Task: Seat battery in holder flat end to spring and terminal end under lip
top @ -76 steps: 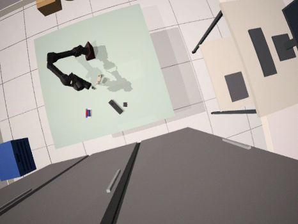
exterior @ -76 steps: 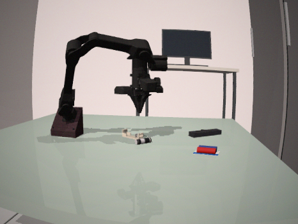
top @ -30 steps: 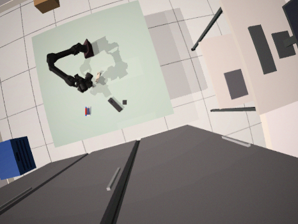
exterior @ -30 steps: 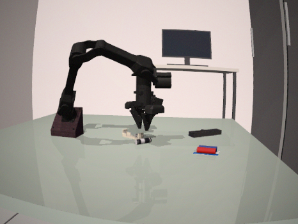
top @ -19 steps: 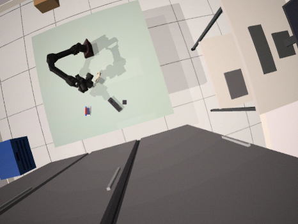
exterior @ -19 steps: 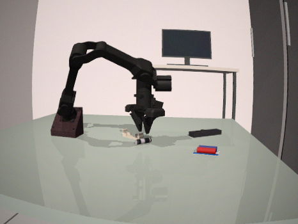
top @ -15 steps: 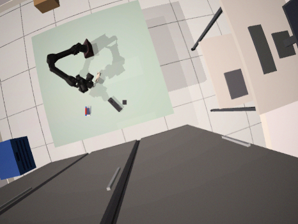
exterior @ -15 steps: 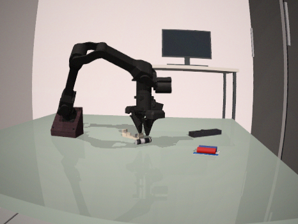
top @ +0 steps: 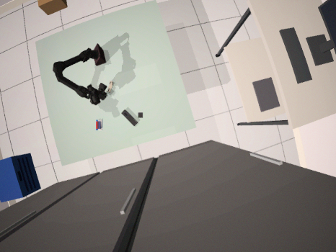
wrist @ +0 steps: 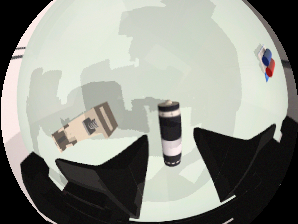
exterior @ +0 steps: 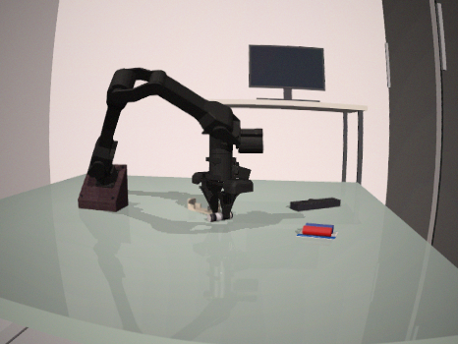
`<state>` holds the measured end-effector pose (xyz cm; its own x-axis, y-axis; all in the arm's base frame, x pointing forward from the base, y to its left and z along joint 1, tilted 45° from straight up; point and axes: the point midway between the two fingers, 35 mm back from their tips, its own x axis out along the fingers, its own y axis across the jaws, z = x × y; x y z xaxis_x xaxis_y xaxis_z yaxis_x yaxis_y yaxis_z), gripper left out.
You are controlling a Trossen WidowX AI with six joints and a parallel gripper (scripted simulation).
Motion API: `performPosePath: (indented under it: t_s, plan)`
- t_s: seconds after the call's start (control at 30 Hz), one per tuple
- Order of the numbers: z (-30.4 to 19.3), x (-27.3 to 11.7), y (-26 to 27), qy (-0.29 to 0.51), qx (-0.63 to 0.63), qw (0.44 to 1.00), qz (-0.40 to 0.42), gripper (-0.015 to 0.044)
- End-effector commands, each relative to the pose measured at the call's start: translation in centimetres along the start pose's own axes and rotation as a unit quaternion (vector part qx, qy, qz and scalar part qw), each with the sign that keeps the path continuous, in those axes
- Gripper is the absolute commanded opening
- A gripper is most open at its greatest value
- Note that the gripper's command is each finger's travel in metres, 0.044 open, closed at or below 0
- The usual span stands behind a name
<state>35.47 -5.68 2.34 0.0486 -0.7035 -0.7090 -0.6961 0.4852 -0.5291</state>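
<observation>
The battery (wrist: 170, 128), black with white bands, lies on its side on the mat outside the holder. In the wrist view its small terminal nub points up the picture and its flat end points down. My gripper (exterior: 222, 214) (wrist: 171, 135) is partly open, low over the mat, with a finger on each side of the battery and visible gaps in the wrist view. The beige holder (top: 110, 86) (exterior: 199, 209) (wrist: 80, 132) lies beside it, left of the battery in the wrist view, with its raised end block nearer the battery. No battery is in it. Its spring can be seen inside, beside the raised end block.
A red and blue object (top: 98, 124) (exterior: 317, 230) (wrist: 269, 65) lies on the pale green mat (top: 79, 144). A long black block (top: 130, 117) (exterior: 314, 203) and a small dark cube (top: 140, 114) lie farther over on the mat.
</observation>
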Motion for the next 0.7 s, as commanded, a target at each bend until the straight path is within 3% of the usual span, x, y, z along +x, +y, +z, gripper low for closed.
performPosePath:
  t_s: [0.0,0.07,0.23,0.57,0.67]
  plan:
    - [-0.2,0.8,0.0,0.003,-0.001,1.0,-0.001,0.0222]
    - [-0.2,0.9,0.0,0.004,-0.001,1.0,-0.001,0.0222]
    - [-0.2,0.9,0.0,0.004,-0.001,1.0,-0.001,0.0091]
    - [-0.2,0.7,0.0,0.003,-0.001,1.0,-0.001,0.006]
    - [-0.1,-1.6,0.0,0.003,-0.001,1.0,0.0,0.006]
